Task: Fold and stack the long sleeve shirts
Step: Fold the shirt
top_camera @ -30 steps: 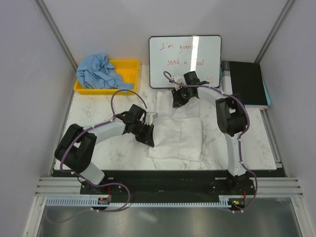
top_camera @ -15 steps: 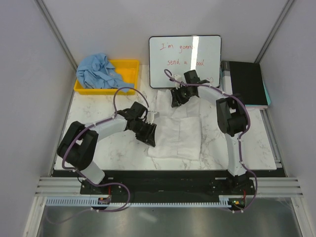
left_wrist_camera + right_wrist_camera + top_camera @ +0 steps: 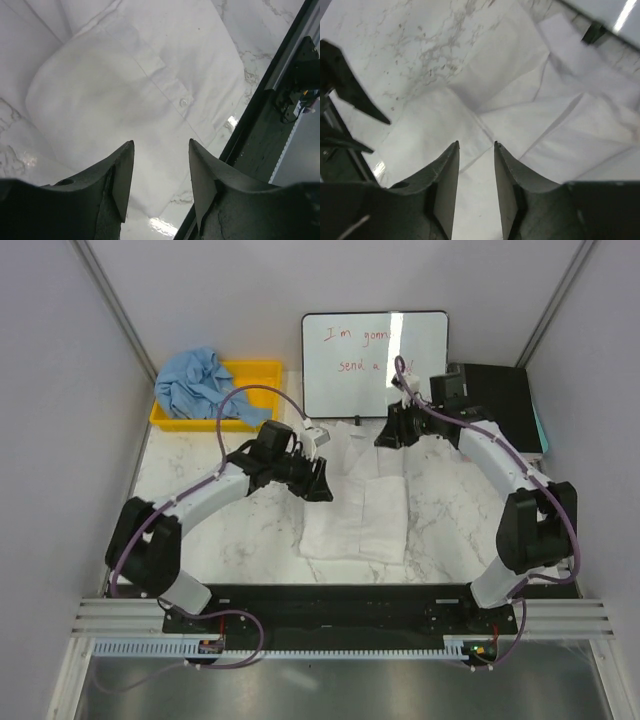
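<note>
The white long sleeve shirt lies partly folded on the marble table, its buttoned front showing below the left wrist and creased folds below the right. The light blue shirt sits crumpled in the yellow bin at the back left. My left gripper hovers at the white shirt's upper left edge, open and holding nothing. My right gripper hangs over the shirt's far end, open and holding nothing too.
The yellow bin stands at the back left. A whiteboard with red writing leans at the back centre. A black case lies at the back right. Bare marble shows left of the shirt, and grey walls close in both sides.
Both grippers have opened wider. The left gripper moved back and right along the shirt's edge. The right arm swung out to the right, its gripper shifting slightly right over the shirt's far end.
</note>
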Controlling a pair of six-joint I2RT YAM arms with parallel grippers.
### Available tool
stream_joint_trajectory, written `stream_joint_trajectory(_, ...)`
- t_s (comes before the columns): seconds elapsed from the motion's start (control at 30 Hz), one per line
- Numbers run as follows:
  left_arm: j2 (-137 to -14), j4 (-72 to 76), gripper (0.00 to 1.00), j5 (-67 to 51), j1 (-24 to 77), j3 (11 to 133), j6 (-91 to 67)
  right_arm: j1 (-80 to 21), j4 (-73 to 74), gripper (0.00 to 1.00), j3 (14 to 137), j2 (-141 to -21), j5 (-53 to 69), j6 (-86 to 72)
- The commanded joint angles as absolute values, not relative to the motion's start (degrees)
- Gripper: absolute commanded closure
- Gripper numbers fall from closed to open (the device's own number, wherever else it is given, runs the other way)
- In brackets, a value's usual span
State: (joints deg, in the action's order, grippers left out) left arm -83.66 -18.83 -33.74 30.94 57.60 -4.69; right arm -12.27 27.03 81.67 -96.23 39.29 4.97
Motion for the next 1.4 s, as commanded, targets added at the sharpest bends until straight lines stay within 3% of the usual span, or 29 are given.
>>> stream_joint_trajectory(0.0,-95.69,-12.14,0.45,-38.76,29.45,62.39,-8.60,-13.10,26.81,0.62,68.66,-98.78,46.40,-1.58)
stream_joint_trajectory(0.3,-111.61,-3.09,0.47,-45.34,24.44,61.61,-18.98,-8.00,26.54,0.68,69.07,-114.86,42.63,1.76)
stream_joint_trajectory(0.43,-109.44,-1.31,0.43,-51.41,21.72,61.52,-20.22,-7.29,30.57,0.65,75.66,-117.78,47.36,3.24)
stream_joint_trajectory(0.53,-100.68,-9.61,0.37,-53.44,21.01,62.31,-12.33,-7.21,34.96,0.57,75.06,-109.98,54.29,8.42)
stream_joint_trajectory(0.63,-89.36,-18.33,0.33,-52.56,21.01,61.35,1.02,-7.12,46.29,0.52,73.75,-95.86,52.66,25.79)
stream_joint_trajectory(0.67,-86.17,-19.76,0.32,-50.56,21.09,58.56,9.84,-7.03,49.02,0.51,72.78,-92.67,51.08,40.20)
stream_joint_trajectory(0.8,-66.83,-20.22,0.30,-42.99,24.76,43.45,38.44,-7.12,49.68,0.40,53.87,-74.57,39.57,70.73)
stream_joint_trajectory(0.9,-54.96,-15.22,0.30,-38.06,29.42,30.53,54.20,-8.69,44.40,0.37,41.45,-62.86,37.18,81.87)
stream_joint_trajectory(0.97,-49.95,-13.02,0.31,-36.40,32.85,24.12,61.59,-13.26,42.90,0.37,38.16,-58.20,36.65,83.40)
stream_joint_trajectory(1.1,-48.69,-5.74,0.32,-26.65,47.24,17.59,61.44,-22.75,35.80,0.41,30.35,-54.67,32.27,83.06)
stream_joint_trajectory(1.37,-55.98,5.27,0.35,-18.72,53.70,15.29,60.12,-30.76,31.48,0.52,25.58,-57.04,26.28,82.63)
